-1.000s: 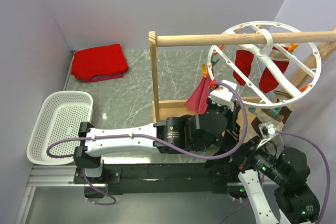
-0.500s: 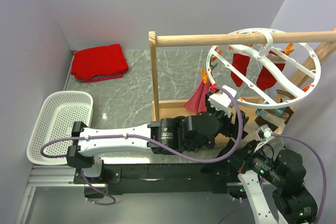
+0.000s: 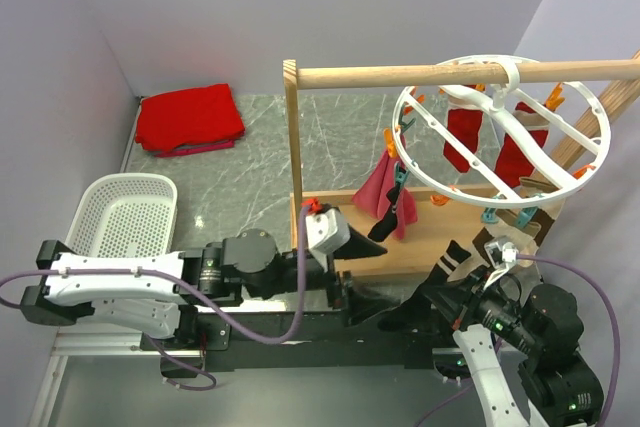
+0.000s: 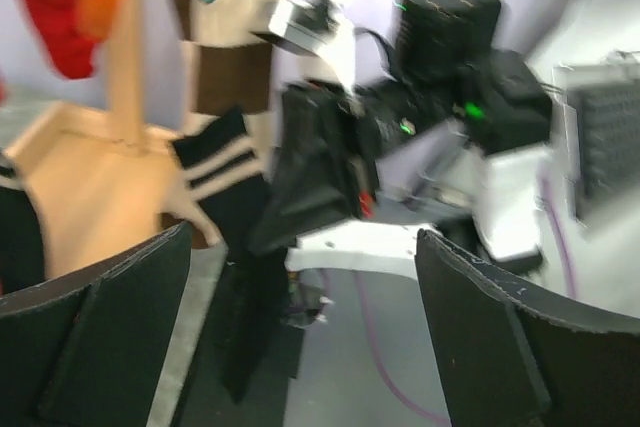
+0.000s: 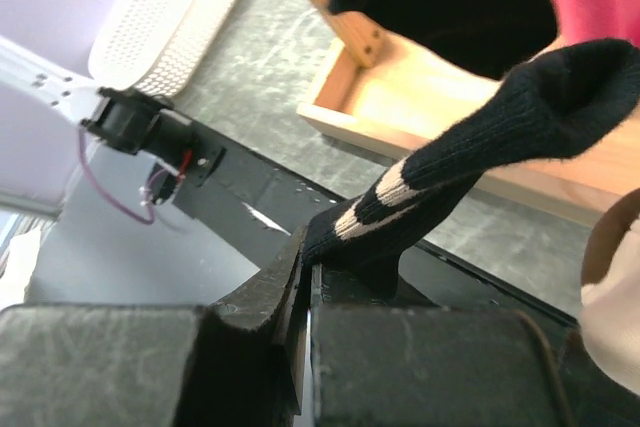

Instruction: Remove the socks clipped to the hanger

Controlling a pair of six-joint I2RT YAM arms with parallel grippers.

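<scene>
Withdrawing from the hanger (image 3: pixel 508 77), left gripper (image 4: pixel 300 319) opened.

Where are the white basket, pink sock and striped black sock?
white basket (image 3: pixel 125 222), top view, bare mesh floor.
pink sock (image 3: pixel 373 191), top view, middle of fabric.
striped black sock (image 5: pixel 520 107), right wrist view, black foot.

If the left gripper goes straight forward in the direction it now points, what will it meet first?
Most likely the black striped sock, which hangs from the shut right gripper straight ahead of the open left gripper. The wrist view is blurred, so depth is uncertain.
</scene>
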